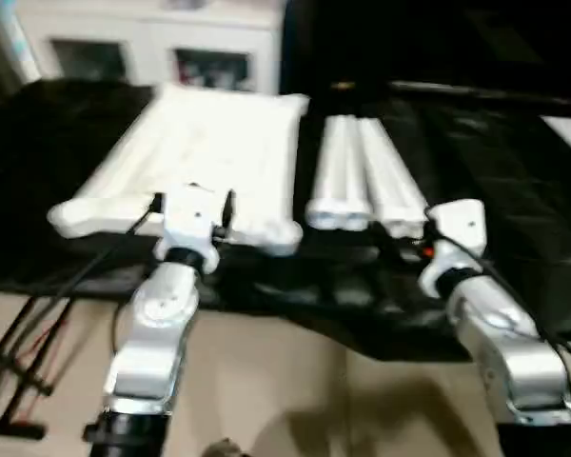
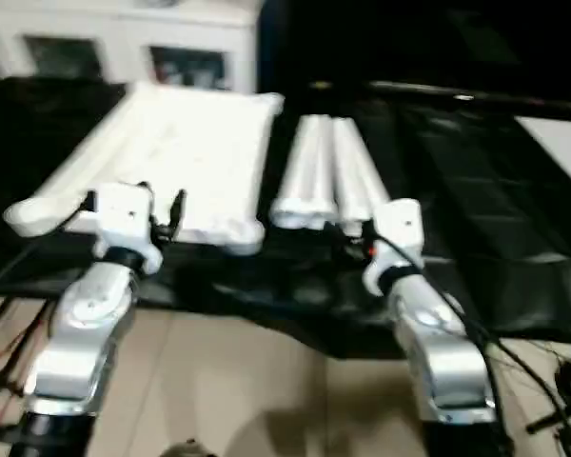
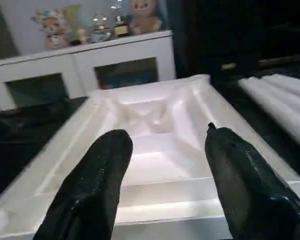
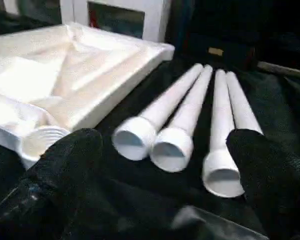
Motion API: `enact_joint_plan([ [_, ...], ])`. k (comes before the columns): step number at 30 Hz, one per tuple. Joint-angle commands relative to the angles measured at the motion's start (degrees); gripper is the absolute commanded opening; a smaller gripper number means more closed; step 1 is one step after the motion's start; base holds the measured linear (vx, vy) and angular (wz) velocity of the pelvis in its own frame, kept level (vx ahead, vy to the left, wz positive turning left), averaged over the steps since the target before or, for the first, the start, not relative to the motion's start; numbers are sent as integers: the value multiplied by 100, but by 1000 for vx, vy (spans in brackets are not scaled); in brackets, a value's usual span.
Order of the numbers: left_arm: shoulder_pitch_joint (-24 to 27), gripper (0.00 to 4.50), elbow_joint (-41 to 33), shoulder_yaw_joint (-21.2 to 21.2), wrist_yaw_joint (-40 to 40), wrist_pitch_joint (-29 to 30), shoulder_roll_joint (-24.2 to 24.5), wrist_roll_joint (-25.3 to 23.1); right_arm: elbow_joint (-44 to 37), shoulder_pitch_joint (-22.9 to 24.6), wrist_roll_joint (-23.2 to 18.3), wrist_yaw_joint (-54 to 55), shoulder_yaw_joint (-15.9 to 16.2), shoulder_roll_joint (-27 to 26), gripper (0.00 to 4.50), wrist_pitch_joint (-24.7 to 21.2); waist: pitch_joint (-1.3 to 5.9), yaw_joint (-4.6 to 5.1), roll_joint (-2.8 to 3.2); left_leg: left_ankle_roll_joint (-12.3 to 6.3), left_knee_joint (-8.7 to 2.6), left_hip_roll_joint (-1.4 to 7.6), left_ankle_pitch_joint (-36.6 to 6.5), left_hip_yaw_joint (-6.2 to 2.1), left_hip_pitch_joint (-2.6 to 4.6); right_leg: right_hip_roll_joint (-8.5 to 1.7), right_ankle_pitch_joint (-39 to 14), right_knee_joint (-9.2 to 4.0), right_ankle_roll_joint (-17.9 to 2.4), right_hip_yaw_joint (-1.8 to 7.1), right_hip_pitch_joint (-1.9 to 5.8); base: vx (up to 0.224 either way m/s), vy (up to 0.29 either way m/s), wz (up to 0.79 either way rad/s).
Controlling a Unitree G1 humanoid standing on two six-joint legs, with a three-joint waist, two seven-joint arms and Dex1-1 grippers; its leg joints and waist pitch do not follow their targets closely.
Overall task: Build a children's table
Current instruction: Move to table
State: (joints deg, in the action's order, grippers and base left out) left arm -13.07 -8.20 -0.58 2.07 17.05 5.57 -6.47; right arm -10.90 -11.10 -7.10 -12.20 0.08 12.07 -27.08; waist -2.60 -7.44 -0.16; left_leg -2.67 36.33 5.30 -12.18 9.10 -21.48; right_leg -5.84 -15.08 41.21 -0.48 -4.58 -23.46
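Head views: the white tabletop [image 1: 205, 152] lies underside up on the black-draped work table [image 1: 495, 190] at about 11 o'clock, the four legs [image 1: 362, 181] side by side just at its 3 o'clock. The left gripper [image 1: 192, 205] hovers at the tabletop's near edge.

Left wrist view: its fingers [image 3: 97, 180] spread wide, holding nothing, over the ribbed underside.

Right wrist view: the right gripper [image 4: 165, 165] gapes open, empty, before the legs' open ends; a threaded corner socket [image 4: 40, 141] sits beside them.
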Motion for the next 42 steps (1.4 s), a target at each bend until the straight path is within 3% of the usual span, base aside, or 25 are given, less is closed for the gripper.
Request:
enact_joint_plan([
  [1, -27, 283, -31, -129, 8, 44, -96, 15, -26, 44, 4, 9, -122, 82, 450, -60, 243, 148, 25, -2066, -873, 730, -477, -281, 266, 62, -230, -123, 281, -88, -117, -76, 153, -8],
  [2, -20, 283, -40, -129, 1, 58, -95, 23, -26, 41, 20, 0, -113, 90, 450, -62, 314, -193, -278, -621, 111, 378, -1546, -133, 14, -1496, -1309, -1269, 302, 993, 156, -96, 144, -1],
  [3, -18, 283, -42, -129, 1, 60, -94, 23, -25, 39, 22, -2, -110, 92, 450, -64, 304, -265, -374, -161, 745, 250, -1472, -394, -193, -1771, -1743, -1489, 233, 1390, 176, -96, 144, -1],
  [4, -18, 283, -42, -129, 1, 60, -94, 23, -25, 39, 22, -2, -110, 92, 450, -64, 361, -166, -295, 200, 1005, 220, -1144, -742, -512, -1880, -1837, -1340, 69, 1398, 502, -75, 157, -17],
  [5, -18, 283, -42, -129, 1, 62, -93, 24, -24, 38, 22, -2, -110, 92, 450, -64, 271, -179, -236, 753, 962, 178, -919, -822, -532, -1522, -2323, -1353, -110, 991, 485, -79, 194, -31],
  [6, -31, 283, -39, -190, -43, 86, -39, -115, -21, 36, 21, -3, -108, 93, 450, -65, 197, -131, -279, 788, 686, 191, -929, -745, -295, -1168, -2385, -1401, -727, 717, 446, -79, 194, -31],
  [7, -47, 283, -30, -249, -61, 82, -1, -213, -17, 33, 21, -1, -106, 94, 450, -64, 228, -142, -163, 673, 315, 287, -649, -727, -160, -963, -2262, -1357, -1038, 549, 473, -99, 261, -7],
  [8, -61, 283, -22, -305, -76, 78, 34, -302, -14, 30, 21, 1, -103, 95, 450, -63, 262, -2, -2, 296, -350, 318, -388, -605, 89, -257, -2038, -1200, -1089, 226, 348, -103, 258, 18],
  [9, -88, 283, 9, -311, -89, 102, 12, -312, -24, 32, 28, 4, -93, 95, 450, -67, 310, 238, 168, 129, -664, 687, -1718, -727, 315, 293, -1152, -701, -702, 119, 40, -103, 258, 18],
  [10, -98, 283, 25, -279, -94, 113, -23, -263, -27, 29, 31, 6, -90, 93, 450, -70, 327, 268, 256, 454, -804, 814, -2275, -818, 250, 250, -507, -525, -578, 137, 123, -105, 237, 24],
  [11, -105, 283, 30, -242, -116, 114, -54, -239, -30, 27, 30, 11, -89, 94, 450, -73, 309, 256, 376, 1349, -882, 958, -2804, -1009, 226, 225, 545, -532, -441, 127, 167, -74, 223, 9],
  [12, -110, 283, 30, -219, -126, 121, -69, -224, -33, 28, 25, 12, -94, 96, 450, -74, 293, 271, 348, 1668, -853, 1033, -2536, -1044, 267, 130, 774, -578, -349, 139, 169, -74, 223, 9],
  [14, -113, 283, 29, -209, -138, 128, -70, -216, -31, 26, 19, 8, -112, 95, 450, -76, 304, 268, 284, 1475, -774, 1076, -1996, -1003, 280, 4, 489, -608, -244, 211, 198, -57, 113, 7],
  [18, -109, 283, 18, -150, -170, 152, -91, -139, -22, 26, 29, 20, -160, 93, 450, -83, 253, 179, -6, 1085, -653, 602, -2395, -518, -27, -402, -1072, -1061, -317, 406, 405, -63, 40, -1],
  [23, -84, 283, -14, -278, 40, 81, -66, -92, 55, -74, -75, 249, -426, -31, 450, -221, 275, 82, -72, 461, -704, 671, -1284, -269, -10, -386, -1242, -1143, -499, 421, 338, -21, -37, 0],
  [24, -83, 283, -25, -283, 41, 93, -75, -98, 77, -90, -62, 231, -416, -6, 450, -221, 301, 102, -4, 845, -579, 719, -1813, -11, 330, -170, -1867, -1325, -248, 598, 65, 0, 0, 0],
  [26, -83, 283, -23, -258, 31, 99, -96, -80, 68, -83, -42, 212, -398, 12, 450, -196, 202, 129, -38, 1163, -589, 660, -2869, 104, 593, 123, -2818, -1381, -28, 506, -54, -2, -38, -42],
  [28, -83, 283, -22, -229, 23, 99, -114, -52, 44, -69, -31, 209, -387, 16, 450, -177, 133, 207, -9, 1073, -643, 743, -3693, 92, 918, 280, -2993, -1384, -16, 379, -179, 27, -20, -57],
  [29, -83, 283, -22, -229, 23, 99, -114, -52, 44, -69, -31, 209, -387, 16, 450, -177, 91, 242, -8, 706, -891, 715, -3978, -127, 463, 51, -3128, -1362, 51, 222, 278, 61, 22, -45],
  [31, -79, 283, -21, -221, 16, 102, -114, -35, 14, -53, -16, 193, -356, 23, 450, -161, 182, 313, 7, 526, -858, 666, -3540, -145, 409, -183, -3223, -1424, 42, 241, 492, 71, 18, -38],
  [32, -77, 283, -19, -222, 8, 103, -114, -22, 10, -50, 0, 183, -331, 29, 450, -154, 217, 289, -25, 433, -887, 630, -2694, -132, 177, -262, -3098, -1436, 44, 273, 729, 82, 2, -30],
  [33, -78, 283, -18, -224, 6, 102, -113, -22, 7, -56, 6, 178, -323, 24, 450, -161, 284, 274, -70, 326, -856, 589, -1972, -85, 128, -269, -2761, -1432, -31, 294, 803, 82, 2, -30],
  [37, -73, 283, -17, -220, 15, 102, -125, -27, 47, -84, 99, 132, -243, 85, 450, -98, 342, 273, -132, -191, -758, 541, -988, 5, 308, -139, -1154, -1245, -957, 288, 745, 113, -23, 2],
  [39, -67, 283, -23, -219, 14, 104, -132, -29, 58, -85, 118, 106, -210, 105, 450, -79, 425, 184, -112, -629, -651, 458, -43, 19, 295, -76, 121, -1054, -1489, 276, 858, 141, -16, 8],
  [42, -58, 283, -34, -221, 8, 104, -132, -25, 54, -84, 128, 55, -165, 134, 450, -66, 437, 116, -136, -1243, -510, 383, 924, -26, 350, 41, 1181, -841, -1706, 247, 830, 136, 1, 9],
])
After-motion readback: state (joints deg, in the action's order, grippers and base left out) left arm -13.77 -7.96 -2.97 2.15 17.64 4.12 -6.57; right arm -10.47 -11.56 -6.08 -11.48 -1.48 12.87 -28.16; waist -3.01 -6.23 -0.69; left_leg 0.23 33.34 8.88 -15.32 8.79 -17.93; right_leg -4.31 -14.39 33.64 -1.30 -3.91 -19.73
